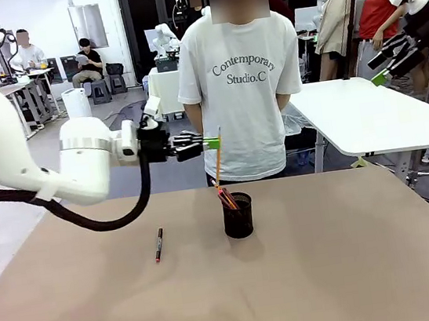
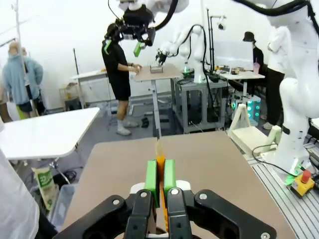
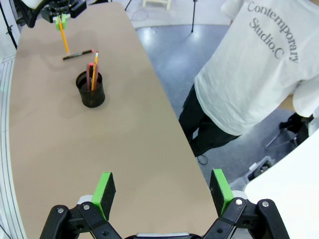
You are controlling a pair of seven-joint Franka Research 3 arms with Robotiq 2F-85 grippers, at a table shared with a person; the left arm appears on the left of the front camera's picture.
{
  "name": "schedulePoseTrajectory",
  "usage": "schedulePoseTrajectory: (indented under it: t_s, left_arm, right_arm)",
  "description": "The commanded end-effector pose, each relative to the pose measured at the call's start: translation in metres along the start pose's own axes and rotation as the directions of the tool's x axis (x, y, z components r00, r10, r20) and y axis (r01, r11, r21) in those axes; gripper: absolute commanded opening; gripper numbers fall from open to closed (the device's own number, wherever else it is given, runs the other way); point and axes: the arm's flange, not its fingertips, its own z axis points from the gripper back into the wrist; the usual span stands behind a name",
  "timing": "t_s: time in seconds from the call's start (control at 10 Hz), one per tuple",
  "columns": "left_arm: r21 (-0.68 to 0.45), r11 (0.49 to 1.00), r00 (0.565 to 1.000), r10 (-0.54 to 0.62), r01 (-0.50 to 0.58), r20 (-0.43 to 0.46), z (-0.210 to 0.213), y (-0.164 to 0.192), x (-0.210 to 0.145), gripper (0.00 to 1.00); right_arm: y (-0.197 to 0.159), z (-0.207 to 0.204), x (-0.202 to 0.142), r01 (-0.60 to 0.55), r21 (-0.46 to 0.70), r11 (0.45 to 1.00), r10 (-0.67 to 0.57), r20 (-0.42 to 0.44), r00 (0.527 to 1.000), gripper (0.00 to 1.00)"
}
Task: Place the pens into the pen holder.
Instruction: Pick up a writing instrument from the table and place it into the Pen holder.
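Bare tan counter (image 1: 332, 272) fills the foreground, and on it, left of centre, lies a loose pen (image 1: 159, 244). It is thin and dark with a red end. Its long axis runs almost straight from near to far, with the red end toward the robot's side. To its right and slightly farther back stands the pen holder (image 1: 238, 219), a small black mesh cup, upright. It is well apart from the loose pen, with nothing between them. At least three pens (image 1: 226, 197) already stand in it, orange and dark red ones, leaning toward the robot's left.

Above the holder and to its left, the left tool (image 1: 212, 142) reaches in horizontally. Its green pads are pressed together on a yellow-orange pencil (image 1: 218, 160). The pencil hangs steeply, nearly upright, clear of the counter. Its lower end points down toward the holder's side of the counter. From the right wrist it shows apart from the cup, beyond it and close to the loose pen.

Past the far edge stands a person (image 1: 244, 85) in a white printed T-shirt, with a white table (image 1: 367, 117) to the right. High at that side, the right tool (image 3: 162, 191) has its jaws spread wide, holding nothing.
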Motion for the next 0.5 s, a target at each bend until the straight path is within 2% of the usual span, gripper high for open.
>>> schedulePoseTrajectory:
  t_s: [0.0,0.1,0.3,0.4]
  left_arm:
    - [0.009,0.999,0.996,-0.040,0.039,0.077,-0.013,0.020,-0.010,0.00]
    - [-0.010,1.000,0.994,-0.003,0.004,0.110,-0.014,0.027,-0.014,0.00]
    - [-0.026,0.998,0.992,0.054,-0.051,0.111,-0.011,0.034,-0.027,0.00]
    - [-0.007,1.000,0.997,0.007,-0.007,0.076,-0.018,0.023,-0.020,0.00]
  right_arm:
    - [0.001,0.000,0.000,-0.011,-0.006,1.000,0.011,-0.015,1.000,1.00]
    - [0.001,0.000,0.000,-0.011,-0.006,1.000,0.011,-0.015,1.000,1.00]
    - [0.001,0.000,0.000,-0.011,-0.006,1.000,0.011,-0.015,1.000,1.00]
    - [0.001,0.000,0.000,-0.011,-0.006,1.000,0.011,-0.015,1.000,1.00]
